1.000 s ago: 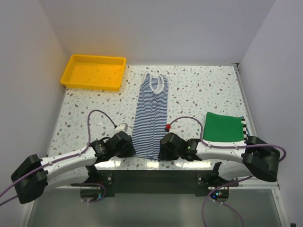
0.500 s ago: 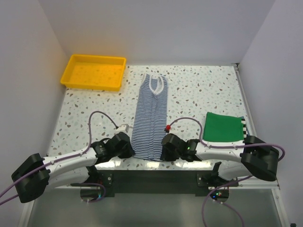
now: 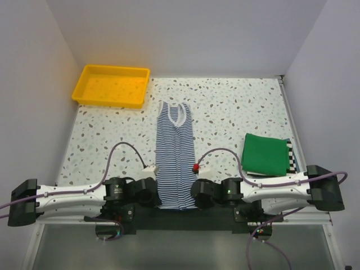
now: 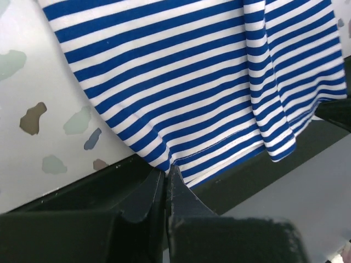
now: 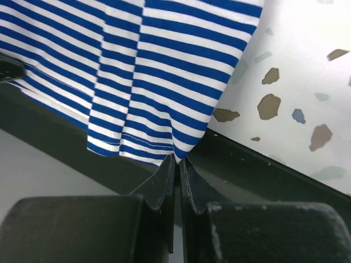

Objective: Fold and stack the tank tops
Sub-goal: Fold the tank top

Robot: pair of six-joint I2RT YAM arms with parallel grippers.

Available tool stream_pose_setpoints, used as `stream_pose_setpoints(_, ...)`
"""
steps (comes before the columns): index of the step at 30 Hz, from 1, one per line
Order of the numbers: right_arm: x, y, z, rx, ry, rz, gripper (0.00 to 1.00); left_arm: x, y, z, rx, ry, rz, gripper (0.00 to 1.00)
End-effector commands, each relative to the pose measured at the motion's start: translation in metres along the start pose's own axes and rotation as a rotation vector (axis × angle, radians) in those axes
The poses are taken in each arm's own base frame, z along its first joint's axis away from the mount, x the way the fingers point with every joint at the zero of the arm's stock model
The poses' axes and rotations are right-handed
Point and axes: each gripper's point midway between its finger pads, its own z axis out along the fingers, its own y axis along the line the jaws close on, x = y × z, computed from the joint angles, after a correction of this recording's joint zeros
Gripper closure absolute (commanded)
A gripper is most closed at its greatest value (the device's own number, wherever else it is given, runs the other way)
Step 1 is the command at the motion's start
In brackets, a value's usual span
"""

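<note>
Left end effector (image 4: 166,174) and right end effector (image 5: 176,160), each clamped tight on a hem corner of the blue-and-white striped tank top (image 3: 175,154), should rise evenly together.

White arms (image 3: 67,195), purple cables (image 3: 222,149); black left gripper (image 4: 165,172), right gripper (image 5: 176,159)

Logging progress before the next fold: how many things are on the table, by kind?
Tank tops: 3 (blue-striped top, green top, black-and-white top showing at the green one's right edge)
Trays: 1 (yellow tray)
Total: 4
</note>
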Motion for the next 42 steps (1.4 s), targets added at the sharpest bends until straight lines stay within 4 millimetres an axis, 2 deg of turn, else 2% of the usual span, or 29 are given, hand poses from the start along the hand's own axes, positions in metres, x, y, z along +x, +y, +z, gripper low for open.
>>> stream_pose_setpoints(1, -0.031, -0.001, -0.031, 0.045, -0.123, 0.046, 0.94, -0.024, -0.019, -0.022, -0.013, -0.079, -0.042, 1.00)
stream_pose_setpoints(3, -0.041, 0.002, -0.040, 0.046, -0.150, 0.033, 0.93, -0.033, -0.019, -0.027, -0.064, -0.101, -0.030, 1.00)
stream_pose_setpoints(4, -0.053, 0.004, -0.049, 0.059, -0.188, 0.029, 0.91, -0.046, -0.030, -0.034, -0.056, -0.147, -0.030, 1.00)
stream_pose_setpoints(6, -0.064, 0.006, -0.055, 0.075, -0.213, 0.008, 0.91, -0.057, -0.036, -0.039, -0.063, -0.181, -0.025, 1.00)
stream_pose_setpoints(7, -0.077, 0.008, -0.060, 0.075, -0.231, 0.028, 0.91, -0.069, -0.044, -0.045, -0.053, -0.223, -0.031, 1.00)
stream_pose_setpoints(9, -0.086, 0.009, -0.059, 0.069, -0.226, 0.019, 0.91, -0.084, -0.047, -0.053, -0.055, -0.273, -0.043, 1.00)
stream_pose_setpoints(10, -0.100, 0.008, -0.058, 0.061, -0.242, 0.053, 0.92, -0.096, -0.050, -0.059, -0.056, -0.311, -0.045, 1.00)
stream_pose_setpoints(12, -0.111, 0.010, -0.057, 0.040, -0.237, 0.043, 0.93, -0.118, -0.046, -0.064, -0.067, -0.363, -0.076, 1.00)
stream_pose_setpoints(13, -0.125, 0.009, -0.056, 0.042, -0.256, 0.067, 0.93, -0.124, -0.045, -0.066, -0.065, -0.368, -0.055, 1.00)
stream_pose_setpoints(14, -0.130, 0.010, -0.055, 0.036, -0.249, 0.066, 0.93, -0.142, -0.043, -0.068, -0.058, -0.410, -0.088, 1.00)
stream_pose_setpoints(17, -0.154, 0.011, -0.050, 0.033, -0.264, 0.047, 0.93, -0.171, -0.037, -0.070, -0.085, -0.462, -0.074, 1.00)
stream_pose_setpoints(18, -0.168, 0.012, -0.051, 0.027, -0.288, 0.063, 0.94, -0.182, -0.039, -0.075, -0.085, -0.482, -0.071, 0.99)
stream_pose_setpoints(19, -0.175, 0.009, -0.046, 0.043, -0.286, 0.062, 0.94, -0.190, -0.034, -0.075, -0.111, -0.494, -0.060, 0.99)
stream_pose_setpoints(24, -0.215, -0.002, -0.041, 0.057, -0.319, 0.052, 0.94, -0.229, -0.039, -0.071, -0.111, -0.537, -0.033, 0.99)
stream_pose_setpoints(25, -0.229, -0.005, -0.045, 0.056, -0.336, 0.068, 0.94, -0.235, -0.038, -0.071, -0.118, -0.541, -0.018, 0.99)
stream_pose_setpoints(26, -0.234, -0.009, -0.039, 0.071, -0.324, 0.054, 0.94, -0.247, -0.033, -0.067, -0.136, -0.553, -0.033, 0.99)
stream_pose_setpoints(27, -0.247, -0.009, -0.042, 0.064, -0.343, 0.061, 0.94, -0.257, -0.037, -0.070, -0.121, -0.566, -0.032, 0.99)
stream_pose_setpoints(28, -0.257, -0.016, -0.041, 0.068, -0.347, 0.079, 0.94, -0.269, -0.032, -0.071, -0.134, -0.582, -0.032, 0.99)
stream_pose_setpoints(31, -0.286, -0.032, -0.033, 0.067, -0.349, 0.109, 0.94, -0.298, -0.034, -0.064, -0.123, -0.602, -0.025, 0.99)
stream_pose_setpoints(32, -0.293, -0.035, -0.030, 0.067, -0.349, 0.109, 0.94, -0.312, -0.027, -0.054, -0.137, -0.608, -0.038, 1.00)
stream_pose_setpoints(33, -0.303, -0.039, -0.021, 0.067, -0.345, 0.116, 0.94, -0.324, -0.028, -0.054, -0.131, -0.625, -0.041, 1.00)
stream_pose_setpoints(34, -0.314, -0.050, -0.018, 0.076, -0.352, 0.137, 0.94, -0.330, -0.027, -0.049, -0.126, -0.616, -0.037, 1.00)
stream_pose_setpoints(36, -0.333, -0.052, -0.009, 0.061, -0.356, 0.138, 0.94, -0.354, -0.019, -0.030, -0.120, -0.620, -0.054, 1.00)
stream_pose_setpoints(37, -0.337, -0.065, 0.012, 0.079, -0.321, 0.155, 0.93, -0.363, -0.010, -0.024, -0.138, -0.626, -0.071, 1.00)
stream_pose_setpoints(38, -0.344, -0.068, 0.020, 0.071, -0.320, 0.148, 0.92, -0.369, 0.001, -0.003, -0.158, -0.605, -0.082, 1.00)
stream_pose_setpoints(39, -0.362, -0.069, 0.023, 0.051, -0.351, 0.153, 0.84, -0.378, 0.002, 0.003, -0.149, -0.605, -0.096, 0.96)
stream_pose_setpoints(40, -0.362, -0.080, 0.047, 0.075, -0.316, 0.160, 0.76, -0.385, 0.011, 0.010, -0.151, -0.608, -0.105, 0.92)
stream_pose_setpoints(41, -0.368, -0.084, 0.053, 0.082, -0.317, 0.148, 0.67, -0.389, 0.019, 0.029, -0.160, -0.595, -0.111, 0.74)
stream_pose_setpoints(42, -0.381, -0.087, 0.055, 0.082, -0.334, 0.148, 0.54, -0.397, 0.022, 0.032, -0.166, -0.607, -0.114, 0.67)
